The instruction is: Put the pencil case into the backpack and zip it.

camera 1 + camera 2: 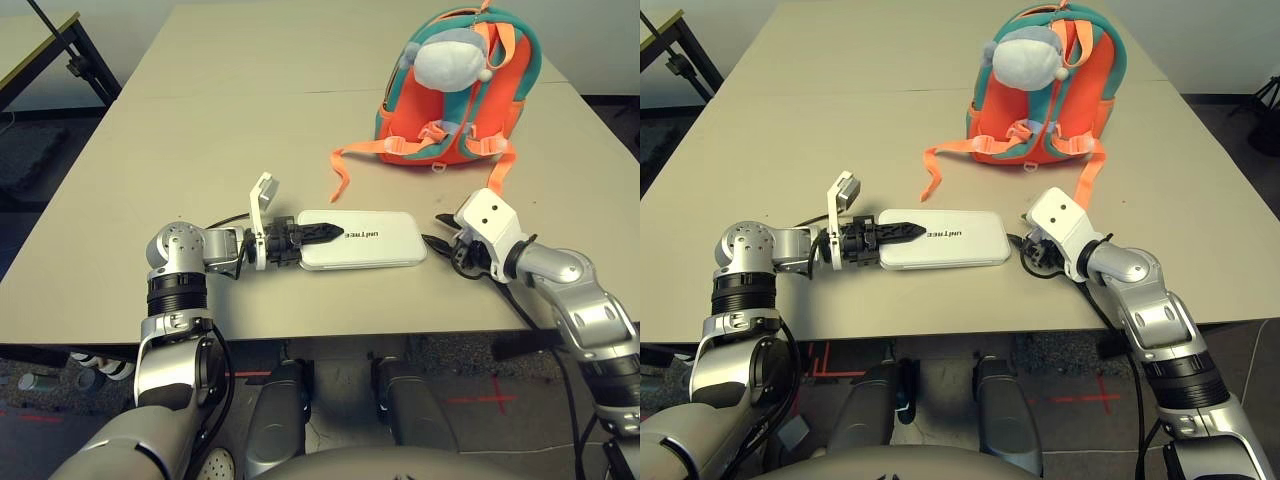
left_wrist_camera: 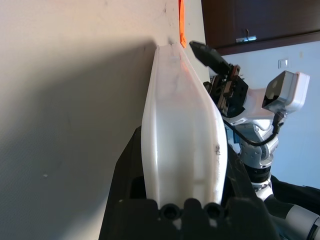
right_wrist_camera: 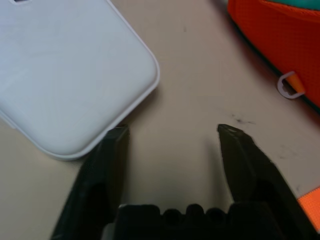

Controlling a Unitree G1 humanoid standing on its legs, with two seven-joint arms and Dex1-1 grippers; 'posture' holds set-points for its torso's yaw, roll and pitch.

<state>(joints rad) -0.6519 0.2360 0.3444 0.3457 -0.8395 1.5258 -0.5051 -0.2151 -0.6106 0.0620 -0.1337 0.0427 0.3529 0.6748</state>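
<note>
The white pencil case (image 1: pixel 370 240) is held level just above the table near the front edge, its dark lettering facing up. My left gripper (image 1: pixel 322 233) is shut on the case's left end, one black finger over the top and one underneath; the left wrist view shows the case (image 2: pixel 182 130) wedged between both fingers. My right gripper (image 1: pixel 438 240) stands open just off the case's right end, a rounded corner of the case (image 3: pixel 70 75) lying beside one finger and nothing between them. The orange and teal backpack (image 1: pixel 455 120) stands upright at the back right, straps and plush shark toy (image 1: pixel 452 60) facing me.
A loose orange strap (image 1: pixel 340 165) trails from the backpack toward the case. The table's front edge (image 1: pixel 330 335) runs close behind both grippers. A second table with a black frame (image 1: pixel 45 45) stands at the far left.
</note>
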